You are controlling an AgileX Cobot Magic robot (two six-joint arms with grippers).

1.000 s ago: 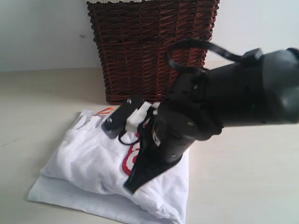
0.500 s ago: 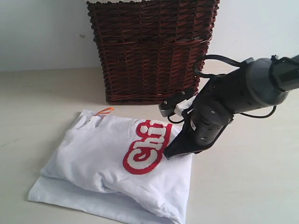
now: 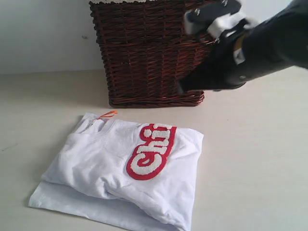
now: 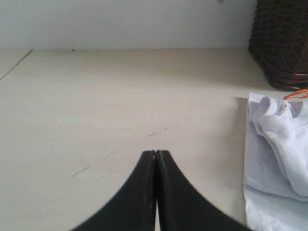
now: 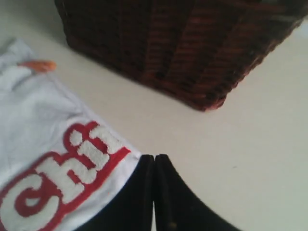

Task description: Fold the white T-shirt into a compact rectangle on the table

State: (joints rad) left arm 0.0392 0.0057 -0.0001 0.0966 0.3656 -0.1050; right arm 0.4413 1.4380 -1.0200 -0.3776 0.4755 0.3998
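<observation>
Left fingers (image 4: 139, 197) and right fingers (image 5: 171, 202) sit closed, empty; white T-shirt (image 3: 91, 159) lettering (image 3: 150, 153) vanishes under its fold.

Both my grippers are pressing shut, and neither is gripping anything.
I am holding my right arm (image 3: 269, 43) raised in the air, reaching in from the right of the exterior view with its dark body slanting down toward the left. My right gripper (image 3: 182, 86) is pointing downward at the arm's low end. Its two black fingers (image 5: 137, 192) are lying flat against each other with only a thin seam between them. I am keeping my left gripper (image 4: 155, 153) roughly level and pointing forward, and its fingers are likewise meeting along their whole visible length.
</observation>
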